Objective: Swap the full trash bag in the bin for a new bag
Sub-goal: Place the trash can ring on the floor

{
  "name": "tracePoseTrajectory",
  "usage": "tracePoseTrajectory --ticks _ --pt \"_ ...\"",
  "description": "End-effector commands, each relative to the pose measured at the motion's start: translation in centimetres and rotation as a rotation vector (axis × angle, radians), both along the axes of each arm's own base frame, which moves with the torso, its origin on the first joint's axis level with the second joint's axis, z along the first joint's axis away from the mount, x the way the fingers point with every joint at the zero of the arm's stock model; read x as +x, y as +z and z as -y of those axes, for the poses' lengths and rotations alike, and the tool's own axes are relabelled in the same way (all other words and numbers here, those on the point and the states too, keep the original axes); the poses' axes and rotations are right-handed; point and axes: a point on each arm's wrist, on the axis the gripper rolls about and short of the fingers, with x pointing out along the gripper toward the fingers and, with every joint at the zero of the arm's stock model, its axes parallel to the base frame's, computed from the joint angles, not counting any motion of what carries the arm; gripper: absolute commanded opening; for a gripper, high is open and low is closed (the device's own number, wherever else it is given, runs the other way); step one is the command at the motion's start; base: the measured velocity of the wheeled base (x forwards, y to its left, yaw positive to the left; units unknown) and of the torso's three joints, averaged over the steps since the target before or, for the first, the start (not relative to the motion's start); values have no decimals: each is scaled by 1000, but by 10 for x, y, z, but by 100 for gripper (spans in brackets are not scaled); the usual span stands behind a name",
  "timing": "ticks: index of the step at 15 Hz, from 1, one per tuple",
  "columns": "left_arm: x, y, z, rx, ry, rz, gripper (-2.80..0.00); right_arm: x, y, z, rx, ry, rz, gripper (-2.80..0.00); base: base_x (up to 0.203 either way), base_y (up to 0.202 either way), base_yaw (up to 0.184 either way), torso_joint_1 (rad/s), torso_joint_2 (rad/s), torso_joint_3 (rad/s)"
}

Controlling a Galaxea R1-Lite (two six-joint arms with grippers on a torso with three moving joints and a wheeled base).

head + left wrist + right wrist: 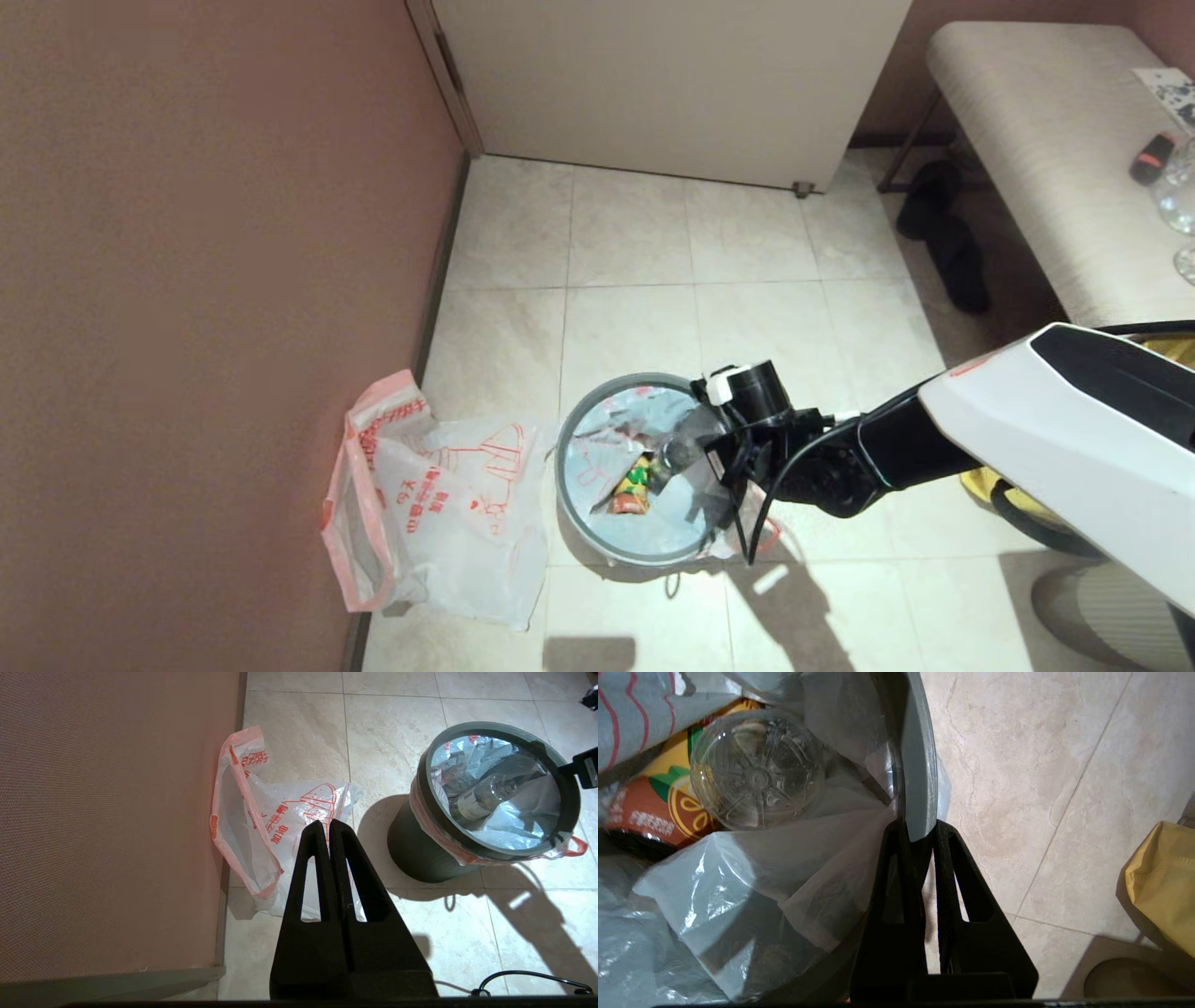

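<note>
Bin (571, 485): small, black, on the tiled floor, lined with the full bag (611, 439); a wrapper and clear bottle show inside.
Ring (920, 779): grey, loose, sits on the rim over the bag's edge.
Right gripper (919, 833): closed on the ring at the bin's right side, bag film pinched alongside.
Left gripper (328, 828): parked, shut, empty.
New bag (448, 504): on the floor by the wall, left of the bin.
Doing it well: lift the ring straight up, slowly, so the bin doesn't tip.
</note>
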Motion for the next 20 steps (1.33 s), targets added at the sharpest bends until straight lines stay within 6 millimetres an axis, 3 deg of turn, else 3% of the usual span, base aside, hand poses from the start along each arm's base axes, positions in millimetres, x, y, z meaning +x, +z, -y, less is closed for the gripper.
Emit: tracePoseTrajectory --ticks 1,7,16,18,20 --pt "0 0 0 -1 0 0 -280 -2 11 1 13 -1 23 -280 0 0 0 0 0 0" --pt "0 0 0 -1 1 0 -280 -11 36 5 32 3 48 -280 0 0 0 0 0 0" --pt "0 0 0 -1 0 0 -280 -95 104 27 81 17 -43 -280 0 0 0 0 0 0" --pt "0 0 0 -1 0 0 -280 -103 102 29 88 0 -82 -280 0 0 0 0 0 0" --pt "0 0 0 0 0 0 -280 -99 86 27 71 -15 -117 -280 0 0 0 0 0 0"
